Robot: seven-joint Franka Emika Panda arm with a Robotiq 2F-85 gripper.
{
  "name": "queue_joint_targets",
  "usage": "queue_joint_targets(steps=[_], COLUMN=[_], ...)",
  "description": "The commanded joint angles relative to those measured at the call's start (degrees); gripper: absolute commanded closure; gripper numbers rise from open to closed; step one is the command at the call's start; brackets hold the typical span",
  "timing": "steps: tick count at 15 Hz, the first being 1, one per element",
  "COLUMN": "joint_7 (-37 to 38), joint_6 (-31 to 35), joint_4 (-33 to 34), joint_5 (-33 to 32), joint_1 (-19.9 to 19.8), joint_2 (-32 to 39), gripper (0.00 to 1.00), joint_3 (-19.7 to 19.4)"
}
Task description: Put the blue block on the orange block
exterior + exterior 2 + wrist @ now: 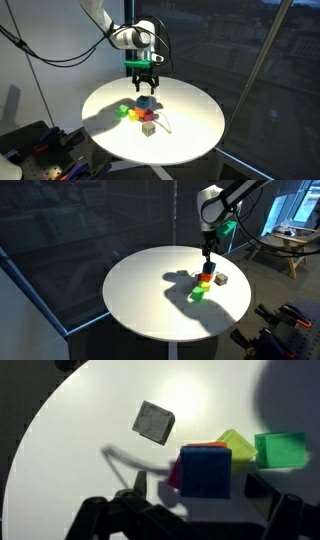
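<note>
blue block (207, 270): resting on orange block (205, 279)
gripper (208, 253): just above blue block
grey cube (221, 279): beside the stack, apart
green cube (197, 295): near

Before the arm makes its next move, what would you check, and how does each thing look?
1. Blue block resting on orange block: ok.
2. Gripper open: ok, fingers spread wider than the block.
3. Fingers clear of the stack: ok, gaps on both sides in the wrist view.
4. Stack squarely aligned: cannot tell; an orange edge peeks out.
5. Grey block apart from the stack: ok.
</note>
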Motion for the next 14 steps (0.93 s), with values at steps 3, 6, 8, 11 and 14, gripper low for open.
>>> queue_joint_targets(steps=[3,6,8,11,14], joint_7=[0.16,1.53,2.83,4.57,4.24], joint_6=[-4.85,-7.26,-8.20,-8.72,-6.80], joint_4=[-2.10,-3.53,-5.04,-7.75,-11.17], joint_5=[1.64,2.14,2.42,2.43,3.20], joint_1=[-1.14,-1.54,-1.72,-1.79,-2.12], joint_2=[-5.66,-8.38,-10.29,-12.95,-15.91], gripper=[0.00,0.00,0.00,0.00,0.00], joint_3=[0.04,-0.26,-0.51,-0.77,-0.65])
